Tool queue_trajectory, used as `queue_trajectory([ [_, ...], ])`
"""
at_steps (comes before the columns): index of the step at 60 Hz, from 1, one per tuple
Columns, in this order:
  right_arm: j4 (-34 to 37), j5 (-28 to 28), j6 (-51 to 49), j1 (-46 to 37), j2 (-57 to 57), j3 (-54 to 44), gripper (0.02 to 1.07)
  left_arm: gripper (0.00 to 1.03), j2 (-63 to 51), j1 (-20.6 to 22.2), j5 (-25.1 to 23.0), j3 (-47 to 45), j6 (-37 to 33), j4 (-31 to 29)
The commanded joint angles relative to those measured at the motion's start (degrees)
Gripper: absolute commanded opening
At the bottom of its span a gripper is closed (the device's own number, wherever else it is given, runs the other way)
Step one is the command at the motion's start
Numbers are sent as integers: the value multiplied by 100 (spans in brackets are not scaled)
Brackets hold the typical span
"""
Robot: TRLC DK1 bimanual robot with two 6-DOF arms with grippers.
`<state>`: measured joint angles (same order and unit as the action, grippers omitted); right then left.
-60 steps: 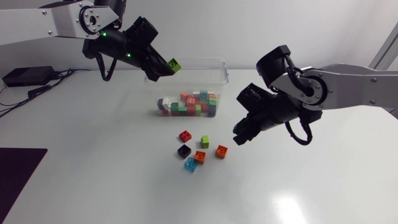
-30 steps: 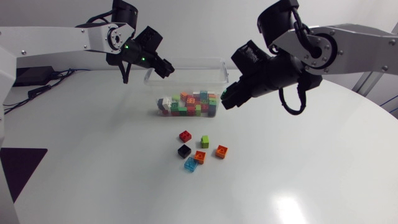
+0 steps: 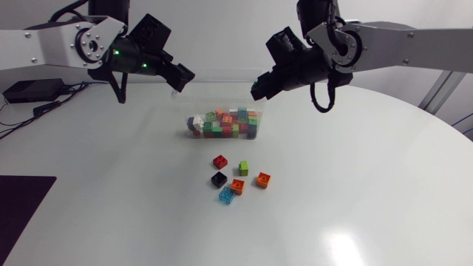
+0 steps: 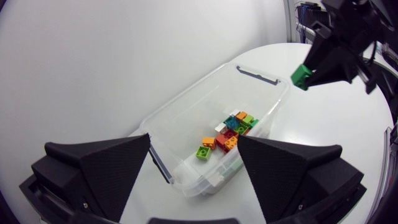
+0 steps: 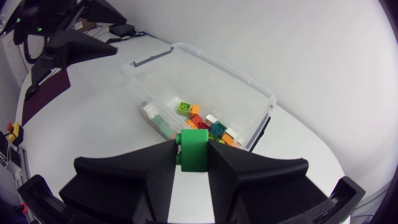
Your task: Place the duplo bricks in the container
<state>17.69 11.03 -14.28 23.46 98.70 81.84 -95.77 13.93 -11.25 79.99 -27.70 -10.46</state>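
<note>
A green duplo brick (image 5: 194, 149) sits clamped between the right jaws, held in the air near the right end of the clear container (image 5: 227, 70), which already holds a heap of mixed bricks (image 3: 225, 124) (a lime one (image 5: 183, 108) lies a little apart from the rest). On the white counter (image 3: 355, 207) in front of the container, six loose bricks (image 3: 237, 185) lie clustered: red, green, black, two orange and a translucent blue. The left jaws stand wide and empty in the air near the container's left end.
</note>
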Motion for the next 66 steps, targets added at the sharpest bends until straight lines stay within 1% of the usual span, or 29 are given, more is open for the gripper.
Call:
queue_trajectory([
  [1, -143, 101, 163, -79, 379, 306, 29, 99, 524, 57, 43, -572, -227, 26],
  [10, -363, 119, 180, -114, 713, 640, 29, 99, 1086, 206, 35, -1205, -429, 9],
  [16, -486, 119, 189, -123, 888, 833, 29, 99, 1359, 426, 8, -1714, -684, -35],
  [25, -565, 119, 198, -131, 1187, 1176, 30, 99, 1508, 646, -71, -2321, -1053, -123],
  [36, -811, -30, 180, -149, 1671, 1598, 34, 99, 1464, 945, -185, -2910, -1527, -132],
  [40, -829, -39, 180, -175, 1925, 1862, 46, 99, 1403, 1112, -185, -3059, -1712, -132],
  [42, -820, -48, 172, -193, 1996, 1967, 55, 99, 1350, 1164, -185, -3112, -1800, -132],
  [44, -811, -74, 163, -193, 2040, 2055, 67, 99, 1289, 1226, -185, -3156, -1879, -132],
  [45, -811, -92, 154, -193, 2040, 2073, 76, 99, 1253, 1261, -185, -3173, -1958, -141],
  [47, -785, -110, 145, -202, 2013, 2090, 88, 99, 1192, 1296, -185, -3191, -2046, -141],
  [49, -767, -118, 145, -202, 1917, 2046, 93, 99, 1139, 1314, -185, -3209, -2116, -141],
  [51, -767, -118, 136, -219, 1776, 1949, 95, 99, 1086, 1358, -194, -3226, -2195, -149],
  [58, -776, -39, 48, -325, 1126, 1440, 95, 99, 840, 1419, -299, -3200, -2565, -246],
  [66, -671, 348, -31, -509, 299, 675, 95, 99, 533, 1428, -414, -3059, -3030, -299],
])
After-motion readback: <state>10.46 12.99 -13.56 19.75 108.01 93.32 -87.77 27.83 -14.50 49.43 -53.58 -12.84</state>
